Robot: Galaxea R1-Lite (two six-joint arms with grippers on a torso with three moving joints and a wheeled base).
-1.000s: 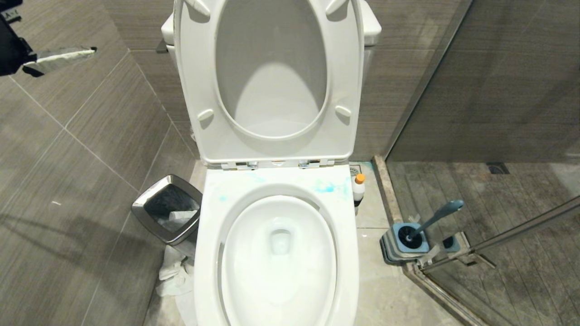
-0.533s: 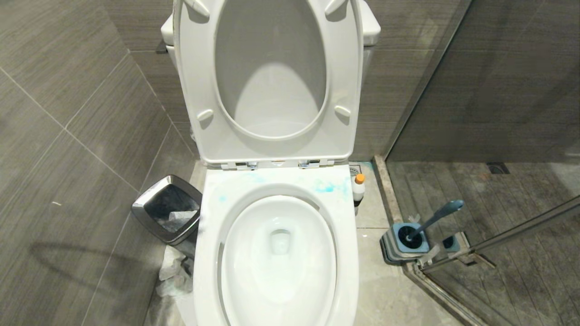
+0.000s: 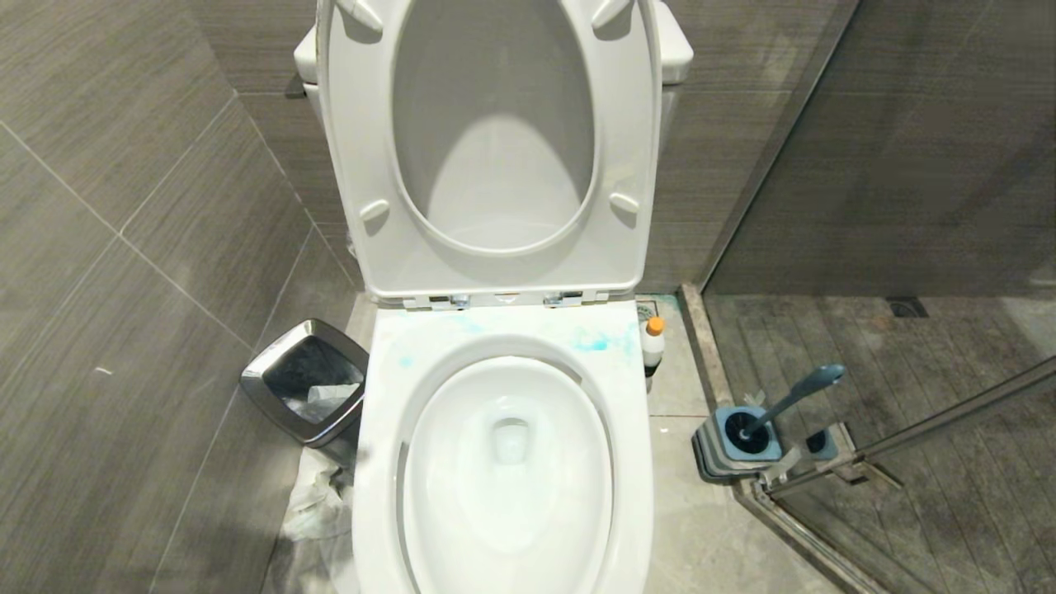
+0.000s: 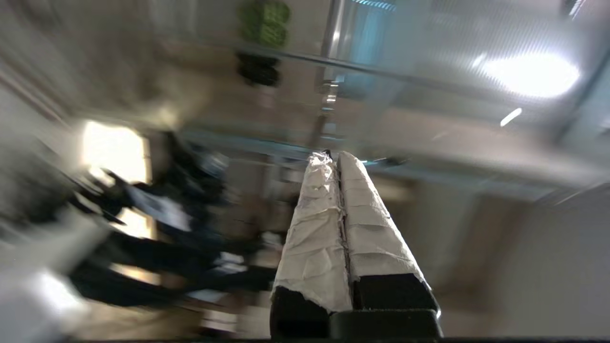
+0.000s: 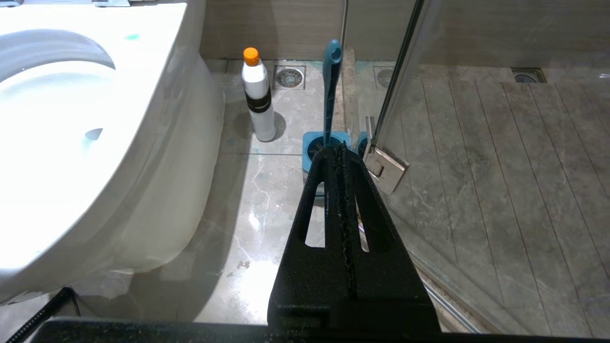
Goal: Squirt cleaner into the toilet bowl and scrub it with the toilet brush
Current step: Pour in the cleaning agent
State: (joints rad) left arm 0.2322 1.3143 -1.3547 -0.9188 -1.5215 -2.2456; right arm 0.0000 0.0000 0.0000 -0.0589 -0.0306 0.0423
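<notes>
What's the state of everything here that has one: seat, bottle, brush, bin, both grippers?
toilet seat: raised, upright.
toilet bowl: open, light blue smears on the rim behind it.
cleaner: upright on the floor, orange cap on.
toilet brush: standing in its holder.
waste bin: open, paper inside.
left gripper: shut, empty.
right gripper: shut, empty.

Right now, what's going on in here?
Nothing is being handled. The cleaner stands on the floor beside the toilet bowl, and the toilet brush sits in its holder by the glass door. Blue smears mark the bowl's rim. The right tool is shut and empty, low, pointing toward the brush. The left tool is shut, empty, off to the side.
</notes>
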